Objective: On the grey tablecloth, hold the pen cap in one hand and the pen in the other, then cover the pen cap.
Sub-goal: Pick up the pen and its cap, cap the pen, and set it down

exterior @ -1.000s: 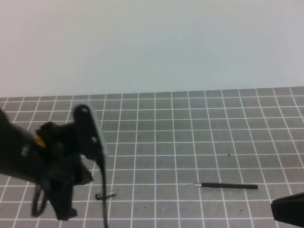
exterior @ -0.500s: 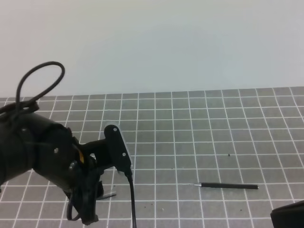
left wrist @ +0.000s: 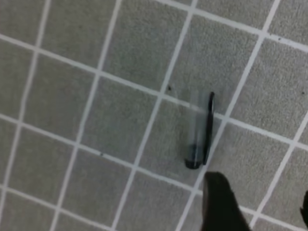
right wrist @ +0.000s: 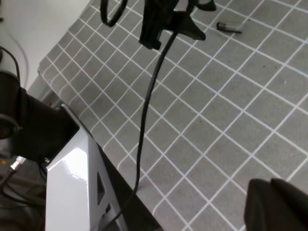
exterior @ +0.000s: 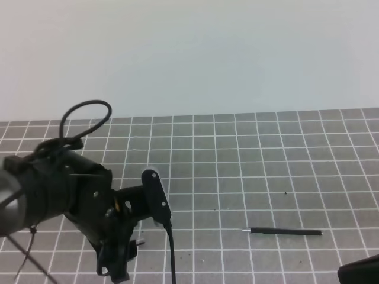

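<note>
The pen cap [left wrist: 199, 139], a short dark cylinder with a clip, lies flat on the grey tablecloth [exterior: 237, 154]. In the left wrist view it sits just ahead of my left gripper [left wrist: 262, 214], which is open with nothing between its fingers [left wrist: 219, 202]. In the exterior high view the left gripper [exterior: 117, 267] points down at the lower left, and only a bit of the pen cap [exterior: 140, 242] peeks out beside it. The pen [exterior: 285, 232] lies flat far to the right, tip pointing left. My right gripper [right wrist: 278, 206] is shut and empty, low at the right corner [exterior: 358, 269].
The left arm's black cable [right wrist: 149, 101] hangs across the cloth toward the table's near edge. A white stand [right wrist: 72, 178] and dark equipment [right wrist: 29, 130] sit beyond that edge. A pale wall [exterior: 189, 53] rises behind the cloth.
My left arm has swung right and down over the pen cap, and its jaws have stayed open. The right gripper has moved a little lower in the exterior view, and the pen has not moved.
</note>
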Action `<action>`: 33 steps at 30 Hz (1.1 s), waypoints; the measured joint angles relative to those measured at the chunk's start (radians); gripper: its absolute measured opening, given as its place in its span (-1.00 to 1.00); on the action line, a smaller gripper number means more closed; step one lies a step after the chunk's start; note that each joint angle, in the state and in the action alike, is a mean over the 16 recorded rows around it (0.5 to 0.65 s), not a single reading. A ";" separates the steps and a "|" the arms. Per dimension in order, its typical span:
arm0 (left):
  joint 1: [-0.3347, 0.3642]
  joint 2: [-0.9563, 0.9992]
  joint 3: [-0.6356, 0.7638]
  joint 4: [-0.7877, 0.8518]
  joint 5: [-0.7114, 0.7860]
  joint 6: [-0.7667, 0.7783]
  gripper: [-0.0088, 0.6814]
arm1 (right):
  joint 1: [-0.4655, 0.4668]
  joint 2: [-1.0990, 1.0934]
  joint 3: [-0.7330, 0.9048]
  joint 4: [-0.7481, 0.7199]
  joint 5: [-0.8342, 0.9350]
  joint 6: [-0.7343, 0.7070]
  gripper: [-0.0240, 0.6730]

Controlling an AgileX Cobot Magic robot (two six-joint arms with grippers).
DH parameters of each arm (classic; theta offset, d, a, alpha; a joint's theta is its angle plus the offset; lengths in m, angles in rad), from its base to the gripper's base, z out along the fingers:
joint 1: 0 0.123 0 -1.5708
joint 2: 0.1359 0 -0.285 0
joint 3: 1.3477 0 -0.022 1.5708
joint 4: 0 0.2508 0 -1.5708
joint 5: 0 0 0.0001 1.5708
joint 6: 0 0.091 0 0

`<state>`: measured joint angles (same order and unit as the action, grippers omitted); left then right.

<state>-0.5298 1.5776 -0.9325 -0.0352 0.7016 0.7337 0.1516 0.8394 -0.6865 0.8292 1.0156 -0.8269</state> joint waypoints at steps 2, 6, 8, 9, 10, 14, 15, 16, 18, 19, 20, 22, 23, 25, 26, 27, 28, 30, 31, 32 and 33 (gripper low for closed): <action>0.001 0.026 -0.015 -0.001 0.004 -0.001 0.02 | 0.000 0.000 0.000 0.000 0.006 0.002 -0.91; 0.007 0.080 -0.059 -0.013 0.024 -0.003 0.02 | 0.000 0.000 0.000 0.000 0.020 0.007 -0.91; 0.012 0.105 -0.084 -0.025 0.038 -0.003 0.02 | 0.000 0.000 0.000 0.000 0.028 0.009 -0.91; 0.015 0.117 -0.096 -0.031 0.045 -0.003 0.02 | 0.000 0.000 0.000 0.000 0.031 0.009 -0.91; 0.018 0.129 -0.109 -0.037 0.053 -0.004 0.02 | 0.000 0.000 0.000 0.000 0.035 0.009 -0.91; 0.034 0.168 -0.151 -0.059 0.083 -0.003 0.02 | 0.000 0.000 0.000 0.000 0.046 0.010 -0.91; 0.038 0.177 -0.159 -0.063 0.090 -0.002 0.02 | 0.000 0.000 0.000 0.000 0.048 0.010 -0.91; 0.042 0.184 -0.166 -0.067 0.097 -0.002 0.02 | 0.000 0.000 0.000 0.000 0.049 0.010 -0.91; 0.049 0.198 -0.176 -0.073 0.108 -0.002 0.02 | 0.000 0.000 0.000 0.000 0.051 0.010 -0.91; 0.052 0.204 -0.179 -0.076 0.112 -0.001 0.02 | 0.000 0.000 0.000 0.000 0.052 0.010 -0.91; 0.055 0.210 -0.181 -0.077 0.114 -0.001 0.02 | 0.000 0.000 0.000 0.000 0.052 0.010 -0.91; 0.060 0.221 -0.182 -0.077 0.116 0.000 0.02 | 0.000 0.000 0.000 -0.001 0.053 0.010 -0.91; 0.061 0.226 -0.182 -0.076 0.117 0.001 0.02 | 0.000 0.000 0.000 -0.001 0.053 0.010 -0.91; 0.063 0.236 -0.182 -0.072 0.116 0.001 0.02 | 0.000 0.000 0.000 -0.002 0.054 0.010 -0.91; 0.064 0.242 -0.182 -0.071 0.115 0.001 0.02 | 0.000 0.000 0.000 -0.002 0.054 0.010 -0.91; 0.065 0.247 -0.182 -0.069 0.113 0.001 0.01 | 0.000 0.000 0.000 -0.003 0.055 0.010 -0.91; 0.065 0.252 -0.182 -0.067 0.111 0.001 -0.01 | 0.000 0.000 0.000 -0.003 0.055 0.010 -0.91; 0.065 0.261 -0.182 -0.062 0.108 0.001 -0.06 | 0.000 0.000 0.000 -0.004 0.056 0.010 -0.91; 0.065 0.266 -0.182 -0.060 0.106 0.001 -0.11 | 0.000 0.000 0.000 -0.004 0.056 0.010 -0.91; 0.065 0.270 -0.182 -0.057 0.104 0.001 -0.16 | 0.000 0.000 0.000 -0.005 0.057 0.010 -0.91; 0.065 0.274 -0.182 -0.053 0.103 0.001 -0.22 | 0.000 0.000 0.000 -0.005 0.057 0.010 -0.91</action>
<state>-0.4651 1.8513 -1.1147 -0.0884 0.8041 0.7344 0.1516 0.8394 -0.6865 0.8240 1.0729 -0.8169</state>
